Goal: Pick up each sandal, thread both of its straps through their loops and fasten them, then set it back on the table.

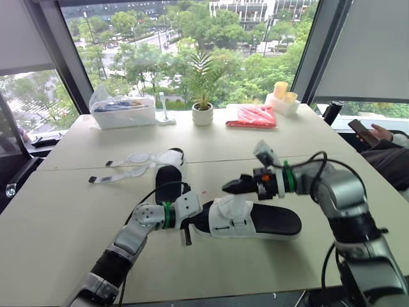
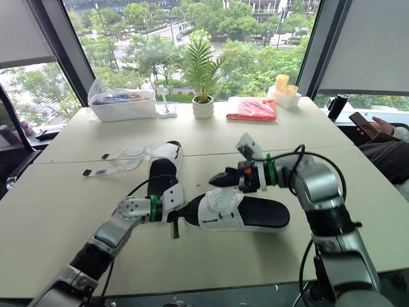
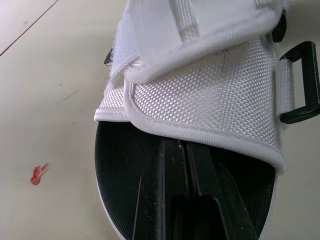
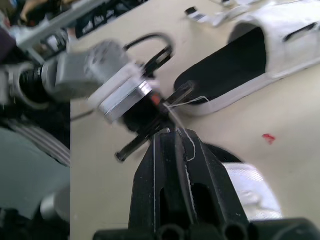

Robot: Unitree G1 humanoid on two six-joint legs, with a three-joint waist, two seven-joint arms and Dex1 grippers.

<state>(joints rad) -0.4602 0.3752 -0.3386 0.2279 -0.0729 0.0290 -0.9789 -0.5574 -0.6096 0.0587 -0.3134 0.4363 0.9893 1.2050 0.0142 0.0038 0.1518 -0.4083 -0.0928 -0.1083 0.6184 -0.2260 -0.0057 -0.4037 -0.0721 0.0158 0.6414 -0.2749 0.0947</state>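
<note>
Lying pressed together, the two fingers of my left pincer (image 3: pixel 184 147) rest on the black footbed at the toe end of the near sandal (image 1: pixel 275 220), with nothing between them. Just ahead of them rises its white woven strap (image 3: pixel 210 95), with a black loop (image 3: pixel 302 82) at one side. My right pincer (image 1: pixel 231 186) hangs just above that strap from the other side, its fingers likewise closed tight. A thin white thread (image 4: pixel 190 145) lies across their tips, and I cannot tell whether it is pinched.

The sandal lies flat on the pale table (image 1: pixel 64 217), heel toward my right, with a small red mark (image 3: pixel 39 174) on the surface beside its toe. The second sandal (image 1: pixel 169 171) lies just behind it, its straps (image 1: pixel 128 167) unfastened and spread flat toward my left. A seam (image 1: pixel 217 161) runs across the table there.

Along the far edge stand a clear box (image 1: pixel 121 110), a potted palm (image 1: pixel 202 114), a red packet (image 1: pixel 252 116) and a white holder with yellow cups (image 1: pixel 281 96). At the right edge a person's hand (image 1: pixel 382 133) holds a phone (image 1: pixel 362 131). Tall windows (image 1: pixel 160 45) with half-drawn blinds look out on trees and streets.
</note>
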